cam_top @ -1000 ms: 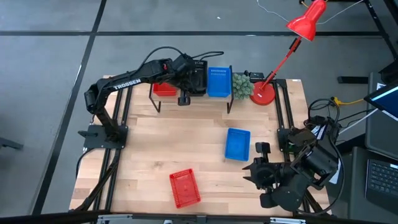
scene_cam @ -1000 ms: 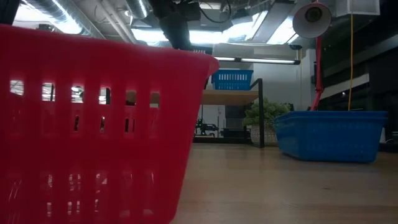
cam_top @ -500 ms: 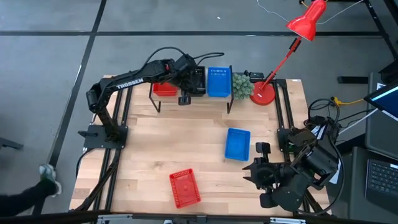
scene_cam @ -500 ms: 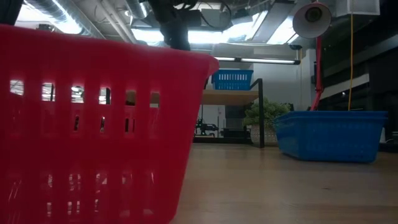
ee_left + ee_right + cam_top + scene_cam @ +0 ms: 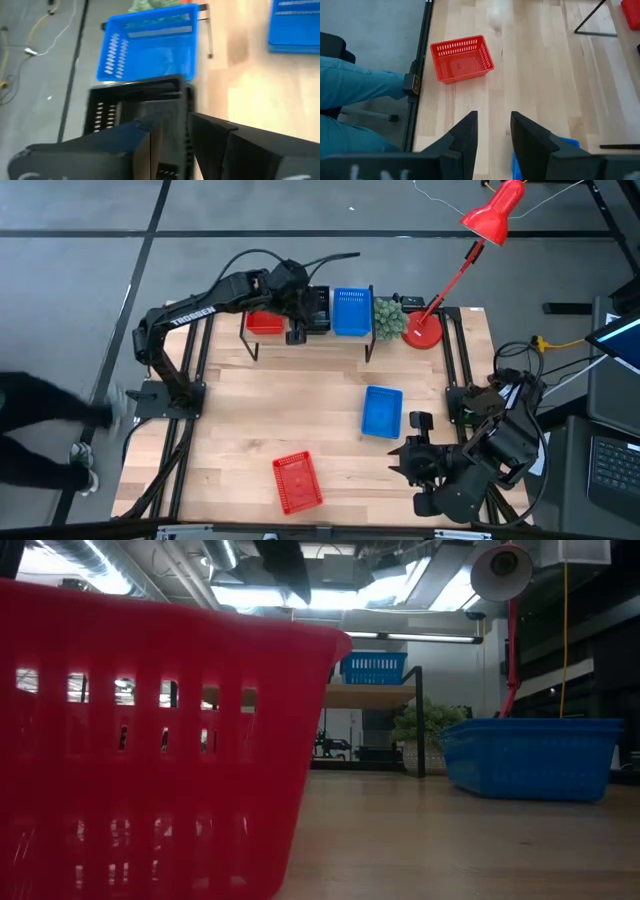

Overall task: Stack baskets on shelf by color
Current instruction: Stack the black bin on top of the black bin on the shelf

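On the shelf at the far edge stand a red basket, a black basket and a blue basket side by side. My left gripper hangs open over the black basket, with one side wall between its fingers. Another blue basket and another red basket rest on their bottoms on the table. My right gripper waits open above the near right corner, touching nothing. My left gripper comes from above, pointing down, with its fingers on either side of the black basket's side wall. I cannot tell whether they touch it. The basket sits level on the shelf beside the blue one.
A red desk lamp and a small green plant stand right of the shelf. A person is at the table's left side; legs in blue trousers show in the right wrist view. Bare wood lies between shelf and loose baskets.
My left gripper has risen a little above the shelf, while the black basket has stayed on the shelf. A person has walked in beside the table's left edge.
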`<act>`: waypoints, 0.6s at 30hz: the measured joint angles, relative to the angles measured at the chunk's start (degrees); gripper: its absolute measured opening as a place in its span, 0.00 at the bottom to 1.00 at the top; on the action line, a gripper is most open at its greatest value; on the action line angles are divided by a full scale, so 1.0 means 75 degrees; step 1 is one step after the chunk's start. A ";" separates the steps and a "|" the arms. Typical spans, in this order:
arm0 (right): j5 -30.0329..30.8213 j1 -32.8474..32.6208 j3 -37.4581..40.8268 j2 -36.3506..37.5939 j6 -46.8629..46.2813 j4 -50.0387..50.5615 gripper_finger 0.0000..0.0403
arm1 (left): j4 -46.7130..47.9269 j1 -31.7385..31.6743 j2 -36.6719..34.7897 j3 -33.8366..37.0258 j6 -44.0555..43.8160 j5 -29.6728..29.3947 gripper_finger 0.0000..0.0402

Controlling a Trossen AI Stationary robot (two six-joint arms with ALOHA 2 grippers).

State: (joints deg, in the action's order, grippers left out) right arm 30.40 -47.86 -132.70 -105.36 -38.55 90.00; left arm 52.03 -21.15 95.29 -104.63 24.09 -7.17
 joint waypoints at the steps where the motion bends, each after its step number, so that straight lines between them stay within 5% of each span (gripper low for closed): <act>1: -0.0016 0.0001 0.0000 -0.0024 -0.0060 0.0000 0.28 | -0.0070 -0.0005 -0.0007 0.0063 -0.0001 -0.0044 0.21; 12: -0.0406 -0.0030 0.0000 -0.0257 -0.0409 0.0000 0.28 | -0.0623 -0.0029 0.0211 0.1273 -0.0353 -0.1090 0.21; 18: -0.0404 -0.0034 0.0000 -0.0257 -0.0232 0.0000 0.28 | -0.0673 0.0254 0.0186 0.0893 -0.0360 -0.1179 0.22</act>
State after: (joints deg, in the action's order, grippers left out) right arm 27.37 -48.12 -132.70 -107.28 -40.29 90.00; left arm 46.98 -19.24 96.68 -97.94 21.39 -16.01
